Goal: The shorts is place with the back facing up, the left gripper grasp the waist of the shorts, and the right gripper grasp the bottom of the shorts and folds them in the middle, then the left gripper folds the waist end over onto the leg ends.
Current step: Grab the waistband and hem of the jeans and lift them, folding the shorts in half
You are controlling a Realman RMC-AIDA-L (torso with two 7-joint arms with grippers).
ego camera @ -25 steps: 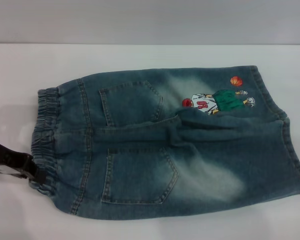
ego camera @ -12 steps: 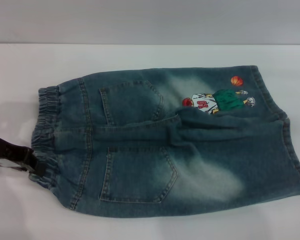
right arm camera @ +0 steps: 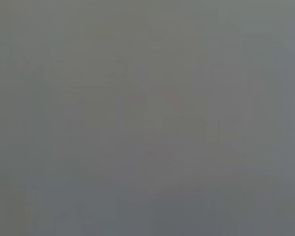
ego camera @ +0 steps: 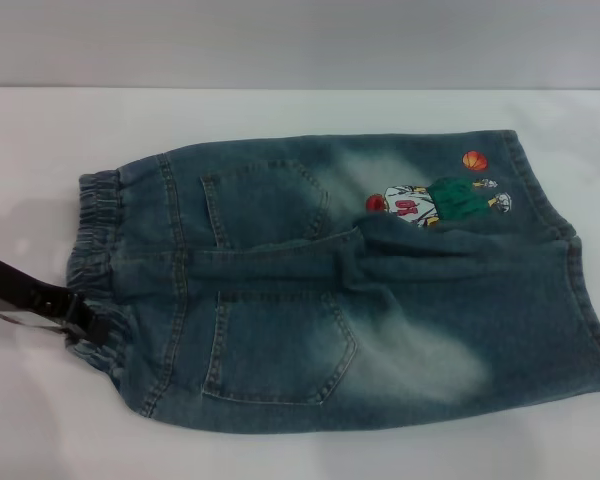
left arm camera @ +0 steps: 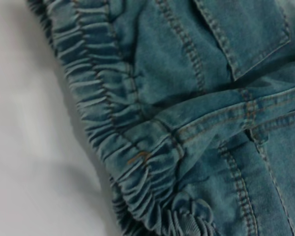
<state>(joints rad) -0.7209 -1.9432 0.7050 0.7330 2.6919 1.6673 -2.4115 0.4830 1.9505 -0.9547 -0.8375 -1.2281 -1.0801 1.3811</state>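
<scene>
The denim shorts lie flat on the white table, back up, with both patch pockets showing. The waist of the shorts is the ruffled band at the left. The leg ends are at the right, and the far leg carries the cartoon print. My left gripper reaches in from the left edge. Its black jaws are shut on the near part of the waistband, which bunches there. The left wrist view shows the gathered band close up. My right gripper is out of view, and its wrist view shows only plain grey.
The white table runs all around the shorts, with a bare strip in front and at the left. A grey wall rises behind the table's far edge. A raised crease runs between the two legs.
My left gripper has moved to the right and slightly away from me, dragging the near waistband corner with it. The band there is more bunched. The rest of the shorts has barely shifted.
</scene>
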